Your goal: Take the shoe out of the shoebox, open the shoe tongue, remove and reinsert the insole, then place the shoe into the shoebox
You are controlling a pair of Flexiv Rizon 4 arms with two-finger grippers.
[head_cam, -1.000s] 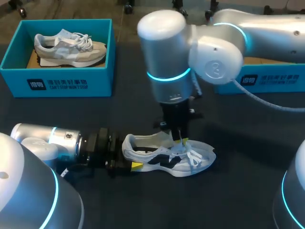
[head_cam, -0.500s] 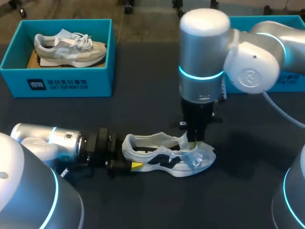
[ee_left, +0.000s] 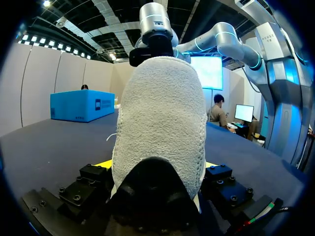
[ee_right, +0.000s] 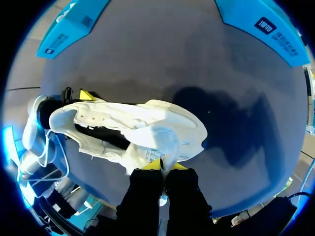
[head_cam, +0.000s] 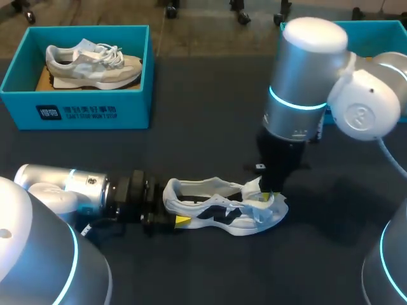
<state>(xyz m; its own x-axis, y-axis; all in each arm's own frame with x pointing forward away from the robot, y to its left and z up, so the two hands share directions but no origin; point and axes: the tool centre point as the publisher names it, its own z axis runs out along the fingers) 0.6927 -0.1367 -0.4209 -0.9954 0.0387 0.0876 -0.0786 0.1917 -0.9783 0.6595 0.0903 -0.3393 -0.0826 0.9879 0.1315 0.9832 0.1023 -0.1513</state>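
Closest in, the left claw [ee_left: 156, 165] is clamping the heel of the white mesh sneaker with black side panels [head_cam: 222, 208]. Its fingers are spread wide and the heel is filling the whole gap. The left wrist view is giving basically just that fuzzy heel plus a yellow fingertip [ee_left: 104, 163] on each side. The head view is showing the whole white sneaker sitting on the dark counter [head_cam: 191, 146], toe pointing to the robot's right.

A bit further along, the right claw [ee_right: 164, 166] is pinching the floppy white tongue [ee_right: 165, 141] and is nearly closed on it. The right wrist view is showing that pinch properly, and from the head camera the fingers are showing too, below the fat silver wrist.

Compared to a second ago, the right arm is sitting further toward the toe and the tongue is getting dragged forward with it. The white sneaker and left claw are staying put.

At the far edge, the open teal cardboard shoebox [head_cam: 89, 113] is holding a grey-and-white sneaker [head_cam: 92, 63]. A second teal box [head_cam: 375, 32] is mostly hiding behind the right arm. Can't make out the insole anywhere.
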